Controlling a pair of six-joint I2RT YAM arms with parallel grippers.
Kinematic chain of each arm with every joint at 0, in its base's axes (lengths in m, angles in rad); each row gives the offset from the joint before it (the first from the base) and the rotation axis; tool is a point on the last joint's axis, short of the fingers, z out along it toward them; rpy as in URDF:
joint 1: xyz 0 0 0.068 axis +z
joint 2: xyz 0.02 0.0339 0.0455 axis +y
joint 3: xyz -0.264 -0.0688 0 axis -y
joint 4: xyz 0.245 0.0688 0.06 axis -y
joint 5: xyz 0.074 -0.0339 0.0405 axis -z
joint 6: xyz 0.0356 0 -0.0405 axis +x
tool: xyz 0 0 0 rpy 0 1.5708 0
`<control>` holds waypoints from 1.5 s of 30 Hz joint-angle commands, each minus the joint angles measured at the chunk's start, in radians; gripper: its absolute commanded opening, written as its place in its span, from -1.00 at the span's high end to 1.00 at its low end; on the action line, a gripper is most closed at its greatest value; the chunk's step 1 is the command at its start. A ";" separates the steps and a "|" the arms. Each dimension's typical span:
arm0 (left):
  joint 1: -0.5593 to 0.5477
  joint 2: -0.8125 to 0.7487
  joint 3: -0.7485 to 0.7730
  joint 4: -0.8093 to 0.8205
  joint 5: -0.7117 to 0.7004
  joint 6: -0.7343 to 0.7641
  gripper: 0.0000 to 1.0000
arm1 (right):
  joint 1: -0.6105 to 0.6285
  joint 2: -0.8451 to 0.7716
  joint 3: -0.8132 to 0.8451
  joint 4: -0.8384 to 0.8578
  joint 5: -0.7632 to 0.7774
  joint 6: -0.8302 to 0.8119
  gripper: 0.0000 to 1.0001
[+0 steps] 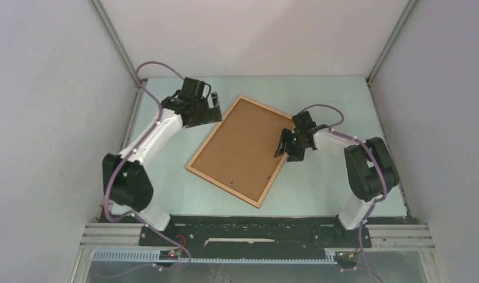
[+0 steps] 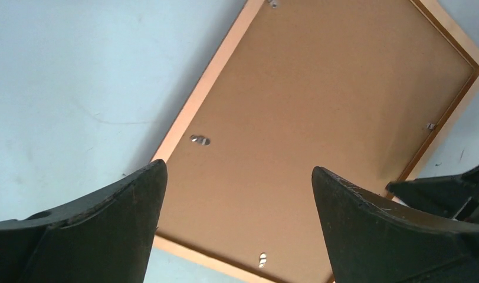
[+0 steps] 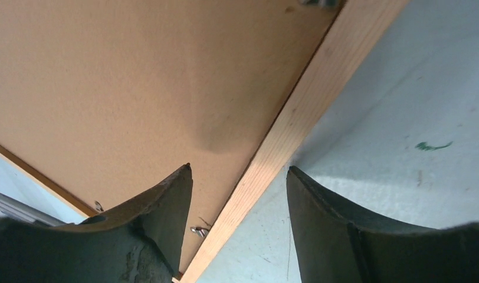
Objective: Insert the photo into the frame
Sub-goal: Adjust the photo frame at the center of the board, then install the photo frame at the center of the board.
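Observation:
The frame (image 1: 193,167) lies face down on the pale table, its light wooden rim around a brown backing board (image 1: 243,147). The photo is not in view. My left gripper (image 1: 212,108) is open and empty at the frame's far left corner. In the left wrist view the frame rim (image 2: 193,109) and board (image 2: 320,106) show beyond the gripper (image 2: 237,177). My right gripper (image 1: 282,148) is open, its jaws astride the frame's right rim (image 3: 296,118) without closing on it; the gripper (image 3: 238,171) holds nothing. Small metal tabs (image 3: 199,231) sit at the board's edge.
Grey enclosure walls with metal posts (image 1: 116,44) stand close on three sides. A black base rail (image 1: 255,230) runs along the near edge. Purple cables (image 1: 160,68) loop over both arms.

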 commanded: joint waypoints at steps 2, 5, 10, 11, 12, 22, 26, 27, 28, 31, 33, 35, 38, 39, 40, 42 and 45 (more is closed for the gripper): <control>0.013 -0.038 -0.135 0.001 -0.099 0.055 -0.98 | -0.050 0.049 0.033 0.045 -0.037 0.054 -0.25; 0.028 0.000 -0.159 0.033 -0.122 0.038 -0.98 | -0.080 0.102 0.068 0.025 -0.080 0.041 0.02; 0.132 0.006 -0.324 0.245 0.046 -0.073 -0.97 | -0.147 0.128 0.110 0.012 -0.076 0.029 0.38; 0.149 0.005 -0.358 0.298 0.087 -0.095 -0.97 | -0.164 0.138 0.121 0.007 -0.077 0.026 0.42; 0.164 0.005 -0.387 0.336 0.112 -0.112 -0.97 | -0.182 0.151 0.133 0.001 -0.077 0.020 0.44; 0.131 0.003 -0.580 0.518 0.327 -0.201 -0.87 | -0.227 0.295 0.313 -0.037 -0.175 -0.012 0.48; 0.059 -0.060 -0.626 0.525 0.316 -0.214 -0.78 | -0.227 0.277 0.282 0.015 -0.190 -0.014 0.44; 0.055 -0.078 -0.623 0.516 0.309 -0.209 -0.76 | -0.227 0.271 0.275 0.029 -0.199 -0.015 0.41; 0.055 -0.085 -0.610 0.499 0.297 -0.192 -0.74 | -0.228 0.271 0.272 0.036 -0.207 -0.017 0.38; 0.055 -0.054 -0.462 0.351 0.195 -0.065 -0.75 | -0.231 0.277 0.271 0.050 -0.239 -0.026 0.17; 0.055 -0.004 -0.355 0.247 0.143 0.002 -0.82 | -0.228 0.270 0.266 0.052 -0.233 -0.029 0.03; 0.055 0.054 -0.270 0.180 0.126 0.047 -0.83 | -0.220 0.254 0.260 0.049 -0.207 -0.032 -0.11; 0.052 0.088 -0.239 0.181 0.117 0.075 -0.83 | -0.204 0.234 0.257 0.004 -0.141 -0.038 -0.23; 0.051 0.092 -0.242 0.191 0.122 0.078 -0.83 | -0.197 0.223 0.254 -0.013 -0.116 -0.039 -0.24; 0.051 0.093 -0.248 0.200 0.124 0.075 -0.82 | -0.192 0.213 0.245 -0.019 -0.099 -0.038 -0.24; 0.051 0.093 -0.263 0.218 0.136 0.071 -0.81 | -0.185 0.195 0.226 -0.022 -0.079 -0.034 -0.20; 0.049 0.087 -0.273 0.211 0.090 0.072 -0.80 | -0.179 0.193 0.226 -0.033 -0.069 -0.035 0.00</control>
